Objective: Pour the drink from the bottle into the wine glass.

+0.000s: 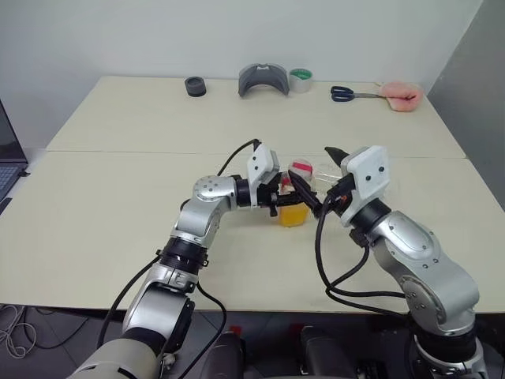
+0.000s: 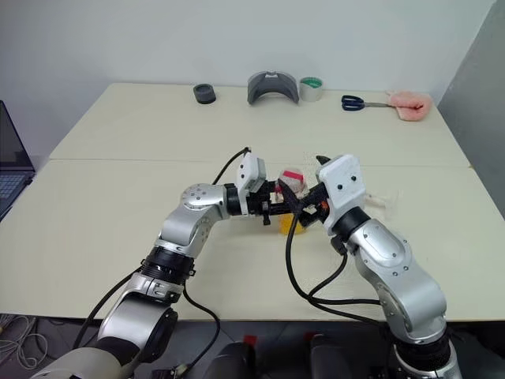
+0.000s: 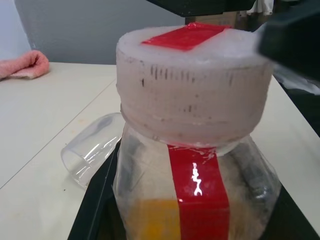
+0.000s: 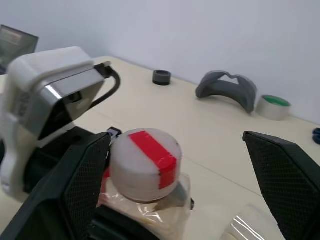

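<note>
The small clear plastic bottle (image 1: 294, 197) with a red stripe down its side and a red-and-white screw cap (image 4: 145, 162) is held upright in the air above the middle of the beige tabletop (image 1: 118, 197), its cap screwed on. The translucent orange-yellow drink (image 1: 292, 215) fills the lower part of the bottle. The left gripper (image 1: 286, 199) reaches in level from the robot's left and is clamped tight on the bottle's body, one black finger (image 3: 97, 200) on each side below the cap. The right gripper (image 4: 177, 175) sits at the bottle's other side with its two black fingers (image 4: 82, 185) spread wide, one on either side of the cap, holding nothing; whether a finger touches the cap cannot be told. The clear wine glass (image 3: 92, 152) lies on its side on the tabletop just beyond the bottle, its bowl's open mouth visible in the left wrist view. Along the far edge of the tabletop rest a small black ring (image 1: 195, 86), a grey curved piece (image 1: 263, 80), a roll of tape with a green core (image 1: 301, 80), blue-handled scissors (image 1: 347, 94) and a pink cloth (image 1: 401, 97), all well apart from the bottle
</note>
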Robot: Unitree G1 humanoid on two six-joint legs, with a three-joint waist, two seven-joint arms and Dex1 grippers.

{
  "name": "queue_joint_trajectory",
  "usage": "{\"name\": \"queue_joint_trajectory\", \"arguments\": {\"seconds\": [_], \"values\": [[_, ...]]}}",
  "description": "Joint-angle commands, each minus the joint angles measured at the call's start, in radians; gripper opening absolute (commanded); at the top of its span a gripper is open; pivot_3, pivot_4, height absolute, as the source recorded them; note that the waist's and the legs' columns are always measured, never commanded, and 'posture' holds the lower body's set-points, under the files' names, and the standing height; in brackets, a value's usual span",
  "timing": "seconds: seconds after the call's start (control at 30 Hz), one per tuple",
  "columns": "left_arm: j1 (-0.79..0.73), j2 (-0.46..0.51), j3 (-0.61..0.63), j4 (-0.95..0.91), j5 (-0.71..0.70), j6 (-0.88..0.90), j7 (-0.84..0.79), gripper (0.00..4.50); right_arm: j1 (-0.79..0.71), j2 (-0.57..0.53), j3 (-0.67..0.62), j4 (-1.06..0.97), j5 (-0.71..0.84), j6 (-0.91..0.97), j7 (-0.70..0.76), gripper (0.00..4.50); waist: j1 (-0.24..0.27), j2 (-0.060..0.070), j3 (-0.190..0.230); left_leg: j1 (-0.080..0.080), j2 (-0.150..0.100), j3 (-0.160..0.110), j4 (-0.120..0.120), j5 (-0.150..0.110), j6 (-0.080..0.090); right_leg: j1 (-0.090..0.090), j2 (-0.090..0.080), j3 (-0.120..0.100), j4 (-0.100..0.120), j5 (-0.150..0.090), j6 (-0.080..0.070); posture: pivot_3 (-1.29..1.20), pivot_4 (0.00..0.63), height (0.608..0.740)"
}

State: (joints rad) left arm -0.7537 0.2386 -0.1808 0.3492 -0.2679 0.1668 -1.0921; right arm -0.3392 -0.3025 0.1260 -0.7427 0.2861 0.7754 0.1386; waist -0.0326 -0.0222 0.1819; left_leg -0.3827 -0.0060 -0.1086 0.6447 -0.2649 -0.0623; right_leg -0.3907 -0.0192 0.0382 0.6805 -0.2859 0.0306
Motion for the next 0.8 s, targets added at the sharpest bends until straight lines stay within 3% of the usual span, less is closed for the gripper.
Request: {"name": "queue_joint_trajectory", "arguments": {"seconds": [0.03,0.47,0.73,0.8], "values": [[-0.031,-0.006,0.017,-0.020,-0.008,-0.029,-0.001,1.78,-0.005,0.019,0.004,-0.008,-0.025,-0.021,-0.015,4.50,-0.001,0.000,0.000,0.000,0.000,0.000,0.000,0.000,0.000,0.000,0.000,0.000,0.000,0.000,0.000,0.00,0.150,0.740],[-0.028,-0.007,0.018,-0.026,-0.006,-0.033,0.017,1.78,-0.046,0.108,0.031,0.067,-0.072,-0.050,-0.023,4.50,-0.001,0.000,0.000,0.000,0.000,0.000,0.000,0.000,0.000,0.000,0.000,0.000,0.000,0.000,0.000,0.00,0.150,0.740],[-0.022,-0.007,0.019,-0.035,-0.006,-0.030,0.024,1.78,-0.040,0.112,0.035,0.068,-0.077,-0.046,0.002,1.84,-0.001,0.000,0.000,0.000,0.000,0.000,0.000,0.000,0.000,0.000,0.000,0.000,0.000,0.000,0.000,0.00,0.150,0.740],[-0.021,-0.006,0.019,-0.038,-0.007,-0.028,0.024,1.78,-0.037,0.110,0.035,0.069,-0.071,-0.047,0.014,1.84,-0.001,0.000,0.000,0.000,0.000,0.000,0.000,0.000,0.000,0.000,0.000,0.000,0.000,0.000,0.000,0.00,0.150,0.740]]}}
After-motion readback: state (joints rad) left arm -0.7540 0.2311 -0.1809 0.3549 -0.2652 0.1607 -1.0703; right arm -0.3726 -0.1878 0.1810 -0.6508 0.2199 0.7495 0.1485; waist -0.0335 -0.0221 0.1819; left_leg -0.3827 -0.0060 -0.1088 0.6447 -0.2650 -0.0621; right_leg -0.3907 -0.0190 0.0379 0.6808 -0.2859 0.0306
